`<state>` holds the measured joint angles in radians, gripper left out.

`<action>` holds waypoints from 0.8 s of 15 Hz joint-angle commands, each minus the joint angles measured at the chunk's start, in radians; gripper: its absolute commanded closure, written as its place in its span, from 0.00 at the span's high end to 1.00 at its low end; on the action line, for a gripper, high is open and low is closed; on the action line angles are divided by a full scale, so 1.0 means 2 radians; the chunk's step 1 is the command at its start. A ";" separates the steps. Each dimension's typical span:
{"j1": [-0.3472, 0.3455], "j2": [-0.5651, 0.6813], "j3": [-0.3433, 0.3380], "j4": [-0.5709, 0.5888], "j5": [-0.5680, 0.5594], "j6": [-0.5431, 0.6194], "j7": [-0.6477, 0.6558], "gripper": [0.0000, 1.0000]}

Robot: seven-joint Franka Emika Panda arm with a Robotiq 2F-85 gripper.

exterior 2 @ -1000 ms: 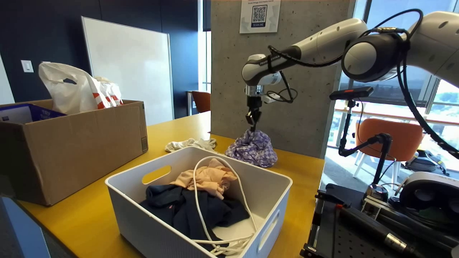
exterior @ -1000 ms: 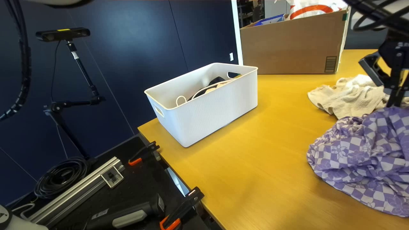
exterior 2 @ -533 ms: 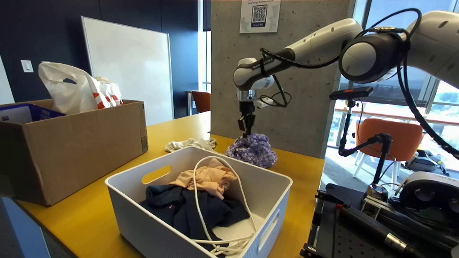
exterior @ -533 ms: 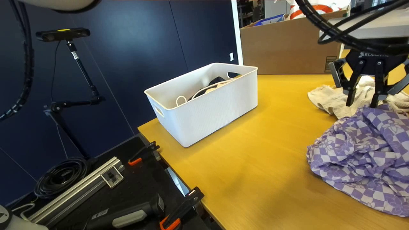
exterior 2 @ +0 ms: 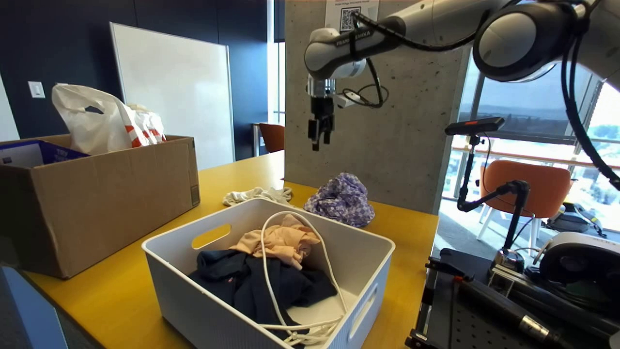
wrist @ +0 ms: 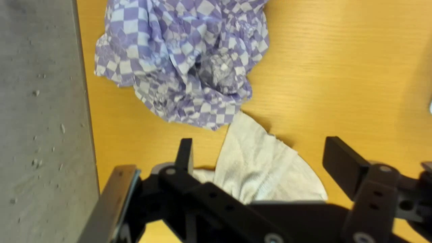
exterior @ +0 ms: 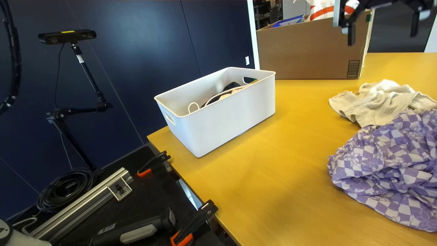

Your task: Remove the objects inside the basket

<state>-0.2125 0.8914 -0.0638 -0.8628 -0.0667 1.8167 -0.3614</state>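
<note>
Gripper [exterior: 382, 32] up over bench [exterior: 290, 153], jaws spread wide, nothing held; blurred and cut off at top edge in an exterior view.

Checked cloth [wrist: 182, 57] on bench below gripper, cut off at top edge of wrist view. Cream cloth [wrist: 266, 168] also below, partly blocked by gripper there. Basket [exterior 2: 193, 310] lower than gripper, well apart, bottom corner cut off in an exterior view. Navy cloth [exterior 2: 252, 278] and peach cloth [exterior 2: 286, 242] inside, white cord [exterior 2: 314, 334] looping across them and hiding bits; navy's full outline hard to make out. Pale sliver [wrist: 431, 107] at wrist view's right edge: too small to tell.
</note>
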 commanded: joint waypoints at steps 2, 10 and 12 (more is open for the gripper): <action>0.053 -0.067 0.010 -0.013 -0.025 -0.035 -0.029 1.00; 0.144 -0.119 0.015 -0.061 -0.070 -0.089 -0.105 1.00; 0.132 -0.147 0.005 -0.090 -0.071 -0.088 -0.109 1.00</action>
<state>0.0805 0.7138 -0.0367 -0.9193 -0.1870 1.6526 -0.5308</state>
